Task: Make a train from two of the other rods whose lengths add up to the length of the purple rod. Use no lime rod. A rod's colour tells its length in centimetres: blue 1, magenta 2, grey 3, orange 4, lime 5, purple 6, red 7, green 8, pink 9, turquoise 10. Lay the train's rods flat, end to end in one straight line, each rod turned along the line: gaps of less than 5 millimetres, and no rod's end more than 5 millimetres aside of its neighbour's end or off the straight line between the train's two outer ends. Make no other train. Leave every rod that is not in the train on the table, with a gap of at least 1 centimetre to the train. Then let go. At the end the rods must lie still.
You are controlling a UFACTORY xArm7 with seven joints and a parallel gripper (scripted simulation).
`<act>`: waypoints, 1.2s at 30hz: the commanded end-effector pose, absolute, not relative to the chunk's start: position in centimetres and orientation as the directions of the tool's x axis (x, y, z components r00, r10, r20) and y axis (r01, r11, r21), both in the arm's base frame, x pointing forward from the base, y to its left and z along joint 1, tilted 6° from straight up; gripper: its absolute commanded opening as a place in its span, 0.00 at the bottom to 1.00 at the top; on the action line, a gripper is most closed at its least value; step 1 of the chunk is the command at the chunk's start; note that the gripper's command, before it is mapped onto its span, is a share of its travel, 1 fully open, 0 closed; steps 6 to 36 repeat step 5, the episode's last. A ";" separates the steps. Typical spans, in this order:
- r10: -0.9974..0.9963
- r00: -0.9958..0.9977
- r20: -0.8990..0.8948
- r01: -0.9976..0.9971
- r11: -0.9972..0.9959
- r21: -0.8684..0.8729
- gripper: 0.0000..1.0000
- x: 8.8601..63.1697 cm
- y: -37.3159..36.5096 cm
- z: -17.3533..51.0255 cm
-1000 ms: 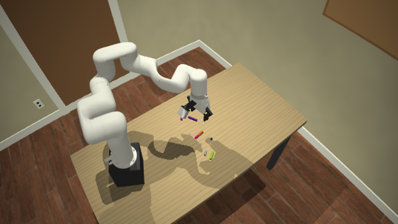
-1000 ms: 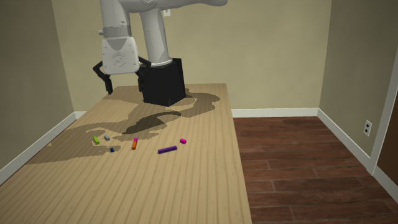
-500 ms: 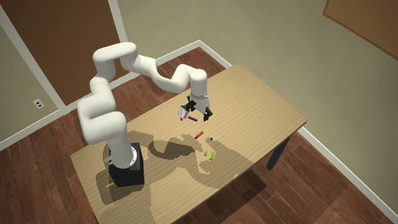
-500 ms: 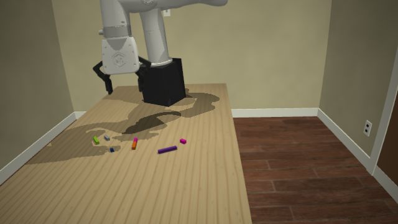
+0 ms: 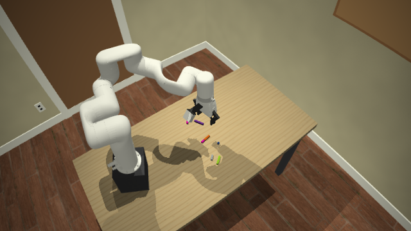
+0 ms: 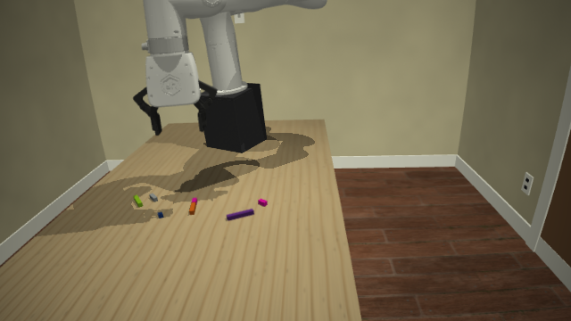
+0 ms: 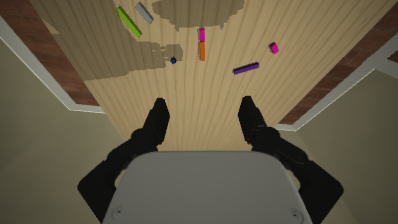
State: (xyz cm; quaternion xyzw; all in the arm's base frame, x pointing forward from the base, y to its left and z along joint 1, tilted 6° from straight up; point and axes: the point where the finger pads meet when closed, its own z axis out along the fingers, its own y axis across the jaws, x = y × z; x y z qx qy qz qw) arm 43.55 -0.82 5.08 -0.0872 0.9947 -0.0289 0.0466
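Rods (image 6: 192, 208) on table (image 6: 285, 267), pincer (image 6: 177, 120) well above.

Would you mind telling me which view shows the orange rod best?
The wrist view: the orange rod lies unobstructed, end to end with a magenta rod. The exterior view shows it smaller; the top view shows it tiny.
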 end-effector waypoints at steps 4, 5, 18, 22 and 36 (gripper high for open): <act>-0.176 -0.980 -0.091 -0.171 0.983 -0.066 1.00 43.6 -0.8 5.2; -0.176 -0.980 -0.091 -0.171 0.983 -0.066 1.00 43.6 -0.8 5.2; -0.176 -0.980 -0.091 -0.171 0.983 -0.066 1.00 43.6 -0.8 5.2; -0.176 -0.980 -0.091 -0.171 0.983 -0.066 1.00 43.6 -0.8 5.2; -0.176 -0.980 -0.091 -0.171 0.983 -0.066 1.00 43.6 -0.8 5.2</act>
